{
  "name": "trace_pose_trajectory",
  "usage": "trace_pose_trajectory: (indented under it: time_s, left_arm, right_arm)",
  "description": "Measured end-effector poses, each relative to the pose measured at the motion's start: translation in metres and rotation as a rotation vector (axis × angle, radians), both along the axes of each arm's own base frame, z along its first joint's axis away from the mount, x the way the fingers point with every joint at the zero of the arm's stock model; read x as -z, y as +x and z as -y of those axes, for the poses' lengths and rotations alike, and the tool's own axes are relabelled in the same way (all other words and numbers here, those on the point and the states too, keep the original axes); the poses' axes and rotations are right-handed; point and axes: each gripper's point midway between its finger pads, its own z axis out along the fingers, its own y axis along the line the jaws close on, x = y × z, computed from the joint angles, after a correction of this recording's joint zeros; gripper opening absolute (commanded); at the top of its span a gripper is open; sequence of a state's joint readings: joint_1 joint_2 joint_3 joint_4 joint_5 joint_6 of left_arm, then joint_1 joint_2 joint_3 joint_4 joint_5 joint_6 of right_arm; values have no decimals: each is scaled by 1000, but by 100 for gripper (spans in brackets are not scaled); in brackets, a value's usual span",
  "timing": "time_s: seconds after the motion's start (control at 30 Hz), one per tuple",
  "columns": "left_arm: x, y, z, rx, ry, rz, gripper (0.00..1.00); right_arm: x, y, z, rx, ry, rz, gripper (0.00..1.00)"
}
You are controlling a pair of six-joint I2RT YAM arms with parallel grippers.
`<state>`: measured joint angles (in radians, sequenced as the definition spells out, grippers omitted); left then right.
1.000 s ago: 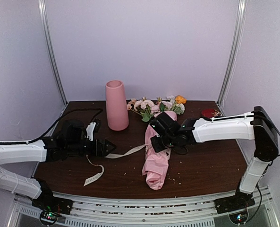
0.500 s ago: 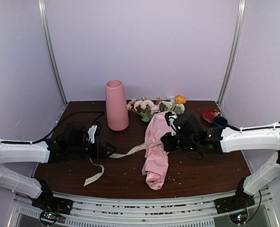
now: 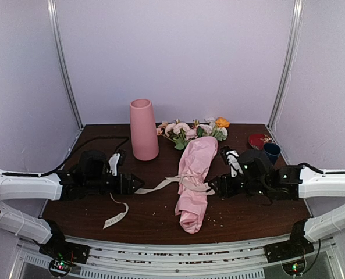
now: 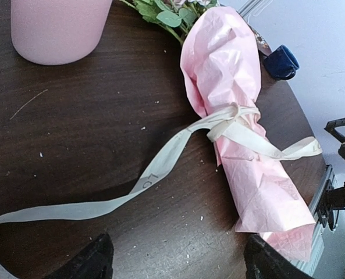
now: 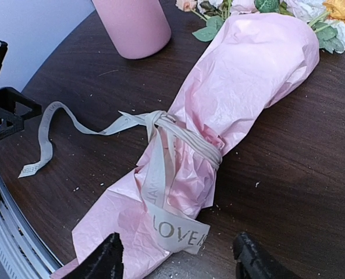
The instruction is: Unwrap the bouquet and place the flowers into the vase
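The bouquet (image 3: 195, 174) lies at frame centre on the counter (image 3: 259, 212), flowers (image 3: 187, 129) toward the rear. The vase (image 3: 143, 136) stands at its upper left. The ribbon (image 3: 157, 186) trails left. The cup (image 3: 271, 152) sits right rear.

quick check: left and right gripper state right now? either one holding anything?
Left gripper: open, holding nothing.
Right gripper: open, holding nothing; the ribbon lies just ahead of it, not gripped.

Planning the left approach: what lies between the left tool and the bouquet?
Only a cream ribbon tail from the bouquet, on the tabletop; the left wrist view shows it.
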<state>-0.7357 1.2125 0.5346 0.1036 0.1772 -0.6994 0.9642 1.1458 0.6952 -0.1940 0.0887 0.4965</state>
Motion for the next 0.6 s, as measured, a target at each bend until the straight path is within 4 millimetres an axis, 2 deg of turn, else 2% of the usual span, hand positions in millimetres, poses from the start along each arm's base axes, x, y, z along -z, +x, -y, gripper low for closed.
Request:
trace_pose_trajectory:
  time_s: [0.17, 0.23, 0.3, 0.4, 0.5, 0.6]
  left_arm:
    - [0, 0, -1, -4, 3, 0, 80]
    - [1, 0, -1, -5, 5, -3, 80]
    - [2, -1, -2, -6, 8, -7, 80]
    - [-2, -2, -5, -13, 6, -2, 80]
    - [-8, -3, -7, -20, -6, 11, 80]
    - [-7, -4, -8, -24, -8, 8, 79]
  right_arm:
    - [-2, 12, -16, -12, -64, -20, 73]
    - [7, 16, -27, -33, -99, -42, 69]
    - [18, 19, -33, -47, -140, -67, 59]
    - [38, 21, -39, -68, -216, -105, 34]
    - [57, 17, -34, -65, -280, -144, 1]
    - [57, 15, -28, -55, -306, -145, 0]
